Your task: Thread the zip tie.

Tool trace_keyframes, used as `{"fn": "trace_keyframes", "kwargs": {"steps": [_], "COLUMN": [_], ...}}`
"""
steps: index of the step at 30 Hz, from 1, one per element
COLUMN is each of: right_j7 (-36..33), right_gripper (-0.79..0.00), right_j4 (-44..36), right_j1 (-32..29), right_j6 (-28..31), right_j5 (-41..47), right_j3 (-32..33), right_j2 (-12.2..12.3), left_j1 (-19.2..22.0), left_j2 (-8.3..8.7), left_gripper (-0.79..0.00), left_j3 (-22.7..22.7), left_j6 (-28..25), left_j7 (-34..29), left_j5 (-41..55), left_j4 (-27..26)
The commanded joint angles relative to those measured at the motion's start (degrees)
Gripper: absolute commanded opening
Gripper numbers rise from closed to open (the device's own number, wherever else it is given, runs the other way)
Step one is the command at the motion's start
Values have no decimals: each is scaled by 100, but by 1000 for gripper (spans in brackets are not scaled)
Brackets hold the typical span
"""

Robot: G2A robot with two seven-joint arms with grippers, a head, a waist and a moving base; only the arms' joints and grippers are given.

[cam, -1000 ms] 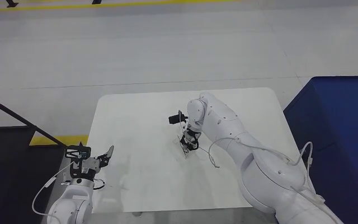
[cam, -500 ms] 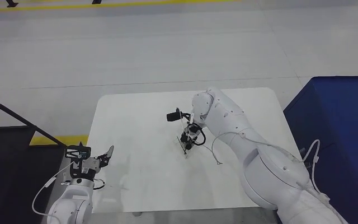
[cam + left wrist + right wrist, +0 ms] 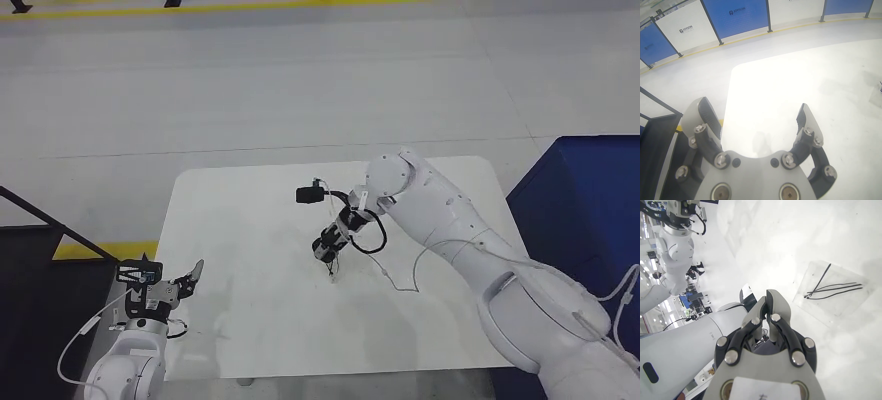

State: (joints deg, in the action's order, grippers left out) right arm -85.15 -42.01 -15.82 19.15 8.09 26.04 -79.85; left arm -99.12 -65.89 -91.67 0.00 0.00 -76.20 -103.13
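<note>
Right gripper (image 3: 767, 294) near the zip ties (image 3: 836, 287), shut.

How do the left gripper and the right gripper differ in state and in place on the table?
The left gripper is wide open; the right gripper is shut. The left gripper is at the left edge of the table; the right gripper is near the middle, by the tray of zip ties. Both hold nothing visible.

Glossy white arms (image 3: 450, 215), grey hands (image 3: 753, 103), black linkages (image 3: 709, 145), silver screws (image 3: 720, 161)
</note>
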Motion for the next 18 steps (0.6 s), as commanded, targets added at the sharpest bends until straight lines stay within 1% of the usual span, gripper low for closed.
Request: {"fn": "trace_keyframes", "kwargs": {"steps": [1, 2, 4, 6, 9, 10, 11, 14, 15, 18], "right_j7": [7, 114, 421, 571, 766, 815, 847, 920, 951, 1021], "right_gripper": [-785, -785, -785, -730, -686, -631, -616, -606, -588, -588], "right_j4": [67, 85, -103, -126, -83, -66, -7, 111, 169, 363], "right_j1": [46, 75, -15, -84, -130, -144, -145, -137, -129, -100], "right_j6": [6, -142, -395, -320, -198, -91, -33, 101, 129, 176], "right_j5": [-386, -731, -1050, -1100, -1196, -1168, -1160, -1191, -1204, -1226], "right_j3": [-55, -121, -211, -216, -267, -272, -282, -357, -384, -461], "right_j2": [166, 190, 174, 159, 88, 57, 26, -97, -143, -290], "left_j1": [0, 0, 0, 0, 0, 0, 0, 0, 0, 0], "left_j2": [0, 0, 0, 0, 0, 0, 0, 0, 0, 0], "left_gripper": [0, 0, 0, 0, 0, 0, 0, 0, 0, 0], "left_j3": [0, 0, 0, 0, 0, 0, 0, 0, 0, 0], "left_j6": [0, 0, 0, 0, 0, 0, 0, 0, 0, 0], "left_j7": [0, 0, 0, 0, 0, 0, 0, 0, 0, 0], "left_j5": [0, 0, 0, 0, 0, 0, 0, 0, 0, 0], "left_j4": [0, 0, 0, 0, 0, 0, 0, 0, 0, 0]}}
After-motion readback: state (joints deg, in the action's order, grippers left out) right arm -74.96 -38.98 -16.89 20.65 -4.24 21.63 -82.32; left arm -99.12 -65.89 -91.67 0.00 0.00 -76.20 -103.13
